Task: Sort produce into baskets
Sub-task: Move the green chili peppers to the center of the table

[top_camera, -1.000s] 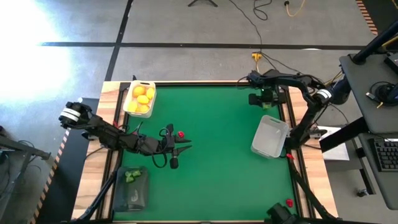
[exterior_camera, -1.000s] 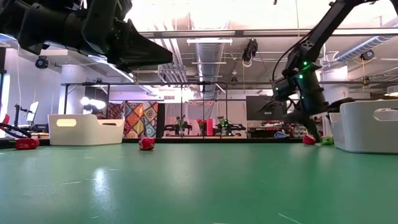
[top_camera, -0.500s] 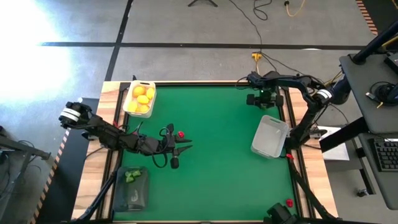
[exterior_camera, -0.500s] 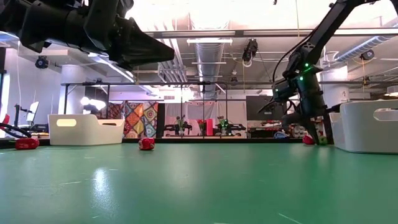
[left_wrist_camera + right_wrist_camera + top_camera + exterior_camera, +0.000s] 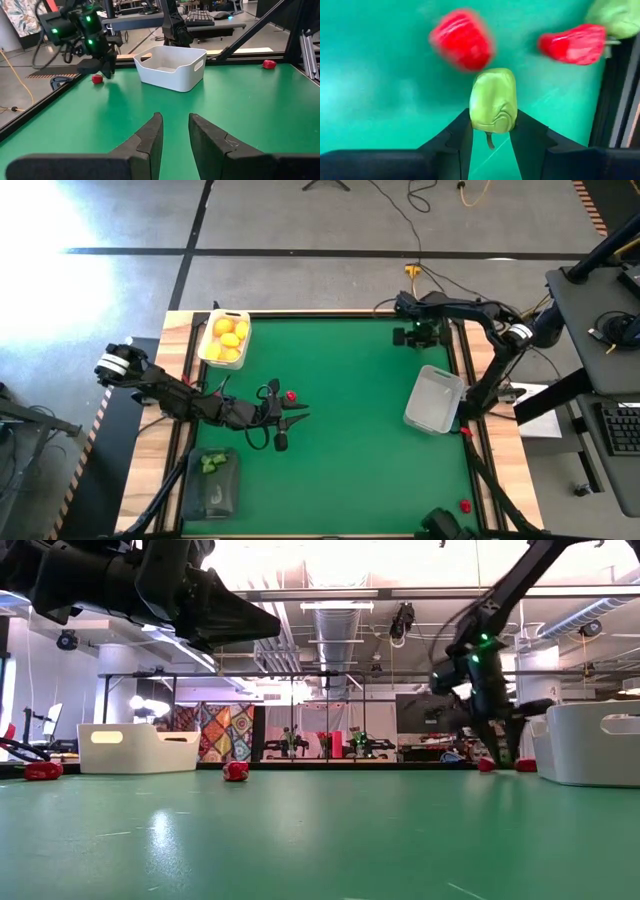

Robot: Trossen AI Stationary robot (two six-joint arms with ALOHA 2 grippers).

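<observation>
A: From above, what do you see?

B: You see the right end effector [image 5: 420, 334] at the far right corner of the green counter [image 5: 350, 420], near the pale grey-white basket [image 5: 434, 401]. The left end effector [image 5: 296, 418] waits mid-counter beside a red piece [image 5: 291, 395]. Lemons fill the white basket [image 5: 225, 338]; green pieces lie in the dark basket [image 5: 211, 483].

A: And the left wrist view?

B: Your left fingers [image 5: 150, 137] are almost together, holding nothing.

A: The right wrist view?

B: Your right fingers [image 5: 462, 135] are clenched on a green piece [image 5: 493, 100], above two red pieces [image 5: 462, 39].
</observation>
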